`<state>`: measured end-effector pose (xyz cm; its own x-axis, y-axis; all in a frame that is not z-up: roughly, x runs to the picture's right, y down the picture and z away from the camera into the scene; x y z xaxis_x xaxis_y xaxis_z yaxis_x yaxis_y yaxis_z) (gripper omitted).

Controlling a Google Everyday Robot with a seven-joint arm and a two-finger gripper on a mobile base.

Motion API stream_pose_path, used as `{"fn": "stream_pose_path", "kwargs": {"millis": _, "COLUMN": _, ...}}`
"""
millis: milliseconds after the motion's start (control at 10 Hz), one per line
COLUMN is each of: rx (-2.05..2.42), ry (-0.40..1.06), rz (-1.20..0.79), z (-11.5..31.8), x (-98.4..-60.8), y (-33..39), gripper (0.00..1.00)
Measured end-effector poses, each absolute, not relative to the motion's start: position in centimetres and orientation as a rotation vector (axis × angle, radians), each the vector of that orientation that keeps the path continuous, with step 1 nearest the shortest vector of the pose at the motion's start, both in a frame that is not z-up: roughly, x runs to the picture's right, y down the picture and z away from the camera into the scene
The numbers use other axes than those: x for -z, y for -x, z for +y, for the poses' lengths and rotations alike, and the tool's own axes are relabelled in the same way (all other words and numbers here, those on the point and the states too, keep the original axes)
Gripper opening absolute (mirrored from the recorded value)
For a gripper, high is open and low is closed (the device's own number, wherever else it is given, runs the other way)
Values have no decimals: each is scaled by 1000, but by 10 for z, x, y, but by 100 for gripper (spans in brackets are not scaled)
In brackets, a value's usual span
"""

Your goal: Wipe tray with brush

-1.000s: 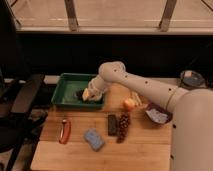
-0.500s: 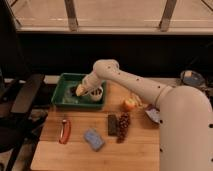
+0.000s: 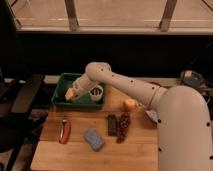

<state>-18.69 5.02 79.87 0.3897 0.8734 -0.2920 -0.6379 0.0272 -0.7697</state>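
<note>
The tray (image 3: pixel 61 98) sits at the back left of the wooden worktop (image 3: pixel 75 154), its long side facing the camera and its rim just beside the worktop's rear edge. The gripper (image 3: pixel 73 93) hangs inside it, over the left half of the floor, with the white arm (image 3: pixel 131 87) bending down into it from the right. The brush cannot be made out in this view; something pale yellow shows at the gripper's tip, and whether the dark stick is pinched there is not clear, though the gripper itself stands shut and tilted. A white cup-like thing (image 3: pixel 96 93) sits just to the right of the gripper, inside the tray or at its near wall. To do the wiping well, I judge the stroke should stay low and flat along the tray floor, running lengthwise and stopping short of the raised sides, so that the tray is not shoved toward the worktop's edge. Light pressure seems wise, since the plastic tray looks free to slide. The white thing is the likely snag on a rightward pass. Nearer the camera lie a red-handled tool (image 3: pixel 64 131), a blue sponge (image 3: pixel 93 139), a black block (image 3: pixel 112 124) beside a dark cluster (image 3: pixel 123 126), and an orange fruit (image 3: pixel 129 104), all well apart from the stroke.
</note>
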Motion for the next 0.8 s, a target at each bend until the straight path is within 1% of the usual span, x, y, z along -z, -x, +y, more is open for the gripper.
{"fn": "stream_pose_path", "kwargs": {"millis": 200, "rx": -1207, "ry": 1002, "rz": -260, "z": 60, "x": -793, "y": 165, "gripper": 0}}
{"fn": "stream_pose_path", "kwargs": {"millis": 500, "rx": -1243, "ry": 978, "rz": -197, "z": 66, "x": -798, "y": 124, "gripper": 0}}
{"fn": "stream_pose_path", "kwargs": {"millis": 600, "rx": -1263, "ry": 945, "rz": -153, "z": 63, "x": -807, "y": 101, "gripper": 0}}
{"fn": "stream_pose_path", "kwargs": {"millis": 800, "rx": -1266, "ry": 912, "rz": -126, "z": 47, "x": -825, "y": 89, "gripper": 0}}
